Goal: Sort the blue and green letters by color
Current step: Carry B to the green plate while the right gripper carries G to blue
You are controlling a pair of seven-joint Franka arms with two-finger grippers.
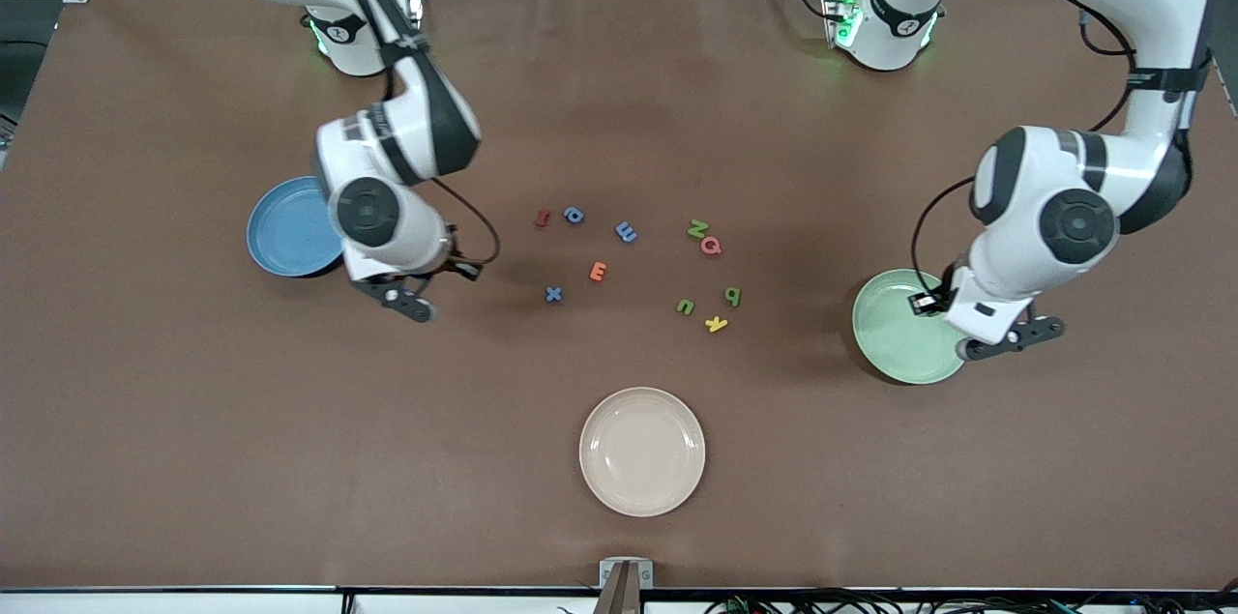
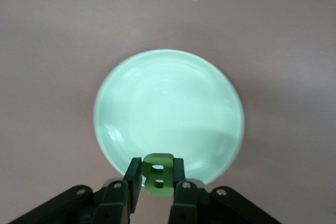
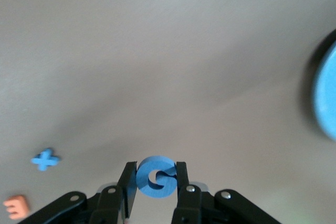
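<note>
My left gripper (image 2: 156,182) is carrying a green B (image 2: 158,173) over the green plate (image 2: 131,87); my right gripper (image 3: 156,182) is pinching a blue G (image 3: 155,176) beside the blue plate (image 1: 280,237) (both plates empty, six sortable letters waiting).

Left claw (image 2: 156,184) and right claw (image 3: 155,182) both hang clamped, arms raised.

We see the whole counter (image 1: 193,450) from high up, facing both arms. Each wrist camera looks down close past its end effector; the blue X (image 1: 552,294) (image 3: 45,159) shows in the front and right wrist views.
</note>
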